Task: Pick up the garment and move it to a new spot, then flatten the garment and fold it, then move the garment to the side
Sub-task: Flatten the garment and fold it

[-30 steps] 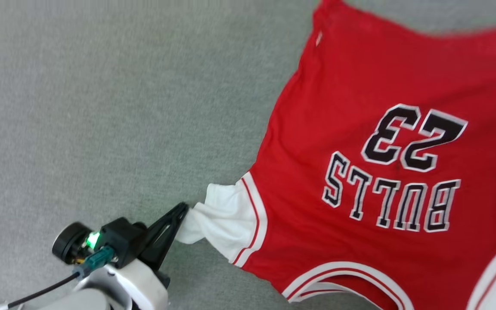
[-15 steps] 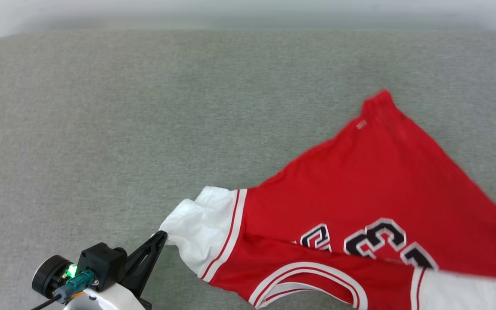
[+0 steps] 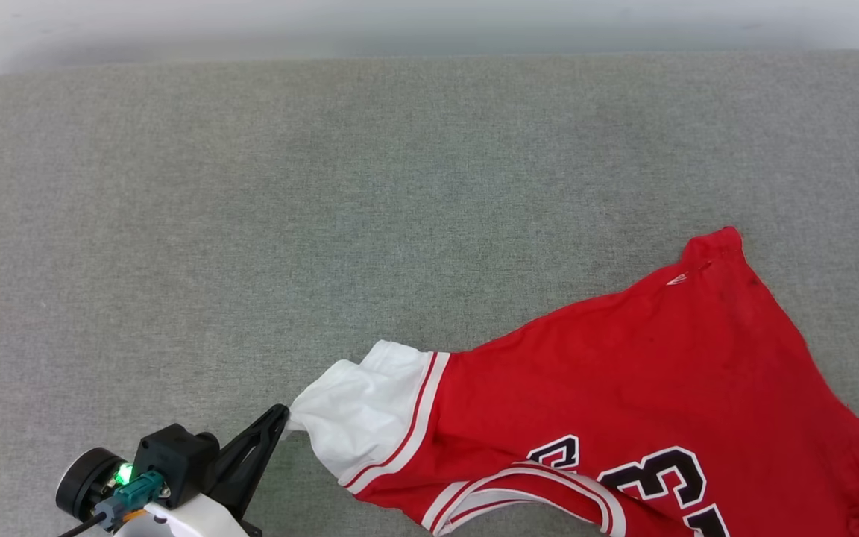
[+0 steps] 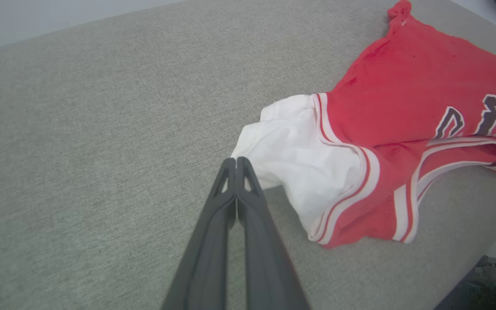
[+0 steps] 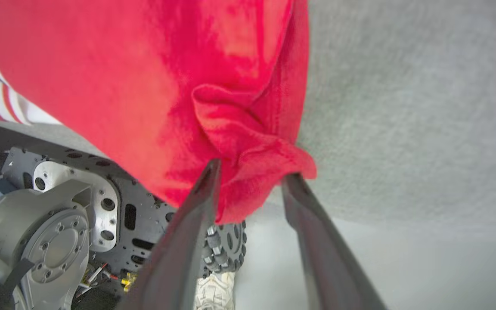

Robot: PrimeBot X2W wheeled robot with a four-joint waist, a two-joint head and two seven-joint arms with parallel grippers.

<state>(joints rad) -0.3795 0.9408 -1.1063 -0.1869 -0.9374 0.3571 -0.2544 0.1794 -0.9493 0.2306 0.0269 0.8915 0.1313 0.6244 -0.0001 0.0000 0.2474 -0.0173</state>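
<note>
Left jaws clamp the sleeve (image 4: 291,146); right jaws parted, red corner (image 5: 252,172) between. I should draw the shirt (image 3: 661,373) taut, low.

On the surface (image 3: 250,224), near right: garment (image 3: 661,373).

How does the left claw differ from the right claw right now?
The left claw is shut; the right claw has its fingers apart. The left claw pinches the white sleeve of the garment; the right claw has a bunched red part of it between its fingers. Both meet the same garment.
</note>
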